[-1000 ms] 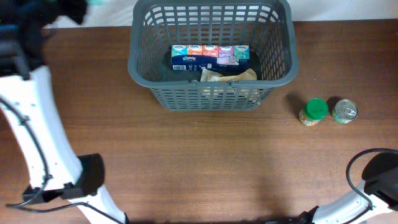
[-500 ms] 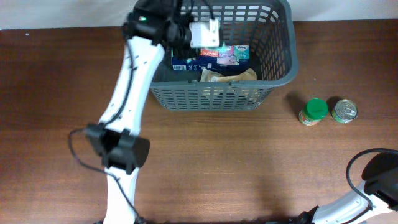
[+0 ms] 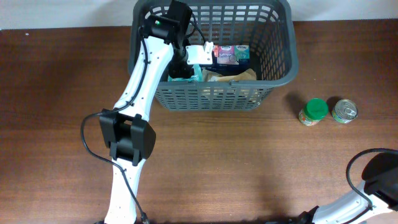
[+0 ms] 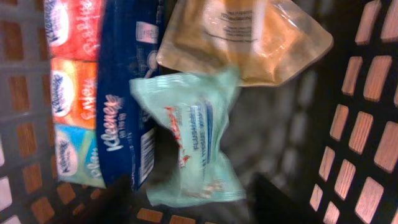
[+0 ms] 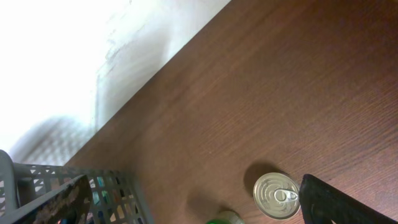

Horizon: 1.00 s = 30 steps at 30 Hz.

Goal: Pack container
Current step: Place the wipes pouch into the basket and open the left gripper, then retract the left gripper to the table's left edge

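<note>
Mint-green wipes pack (image 4: 186, 143) has just landed in the basket (image 3: 211, 96), left gripper (image 4: 199, 198) jaws wide apart, so one more item's packed.

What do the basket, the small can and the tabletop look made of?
Basket: matte grey plastic, judging by the moulded lattice. Tin can: shiny metal with a pull-tab lid. Table: wood or wood-look laminate, with visible brown grain.
</note>
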{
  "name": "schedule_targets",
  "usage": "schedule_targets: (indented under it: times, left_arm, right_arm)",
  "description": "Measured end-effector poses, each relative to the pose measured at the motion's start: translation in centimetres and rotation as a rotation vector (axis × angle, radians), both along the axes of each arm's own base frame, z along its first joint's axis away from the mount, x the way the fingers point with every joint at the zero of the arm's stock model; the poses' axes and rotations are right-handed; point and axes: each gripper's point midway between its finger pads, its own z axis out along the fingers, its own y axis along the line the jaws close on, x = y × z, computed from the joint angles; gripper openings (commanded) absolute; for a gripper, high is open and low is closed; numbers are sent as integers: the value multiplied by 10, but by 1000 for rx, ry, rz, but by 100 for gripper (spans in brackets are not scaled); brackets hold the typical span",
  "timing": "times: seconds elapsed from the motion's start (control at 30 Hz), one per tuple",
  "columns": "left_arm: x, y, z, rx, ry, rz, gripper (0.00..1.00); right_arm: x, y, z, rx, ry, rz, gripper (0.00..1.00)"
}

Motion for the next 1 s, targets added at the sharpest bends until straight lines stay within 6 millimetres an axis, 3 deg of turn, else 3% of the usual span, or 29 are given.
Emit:
schedule_targets:
  times: [0.1, 0.17, 0.23, 0.27, 0.33, 0.4, 0.47, 0.5, 0.6, 0.7, 0.77, 0.87, 1.0]
  left_arm:
    - [19, -5, 26, -70, -81, 134, 99]
    - [32, -9, 75, -155, -192, 227, 99]
    - [35, -5, 135, -245, -314, 306, 99]
    - [31, 3, 175, -296, -392, 362, 99]
    - [9, 45, 265, -397, -571, 525, 99]
    - [-14, 93, 309, -419, -667, 660, 99]
    - [-31, 152, 332, -406, -734, 824, 100]
    - [-32, 180, 335, -399, -753, 908, 100]
    - [-34, 232, 329, -383, -759, 1072, 99]
    - [-44, 295, 314, -362, -732, 1295, 99]
    - [-57, 333, 291, -353, -663, 1472, 99]
    - [-69, 364, 254, -301, -545, 1621, 99]
    - [-72, 373, 215, -250, -419, 1696, 99]
  right_arm:
    - [0, 0, 0, 0, 0, 0, 99]
    - [0, 0, 0, 0, 0, 0, 99]
    - [0, 0, 0, 0, 0, 0, 99]
    - [0, 0, 0, -1, 0, 0, 99]
    - [0, 0, 0, 0, 0, 0, 99]
    - [0, 0, 0, -1, 0, 0, 99]
    - [0, 0, 0, 0, 0, 0, 99]
    - [0, 0, 0, -1, 0, 0, 99]
    - [0, 0, 0, -1, 0, 0, 99]
    - [0, 0, 0, 0, 0, 0, 99]
    - [0, 0, 0, -1, 0, 1, 99]
    - [0, 0, 0, 0, 0, 0, 99]
    - [2, -2, 2, -11, -13, 0, 99]
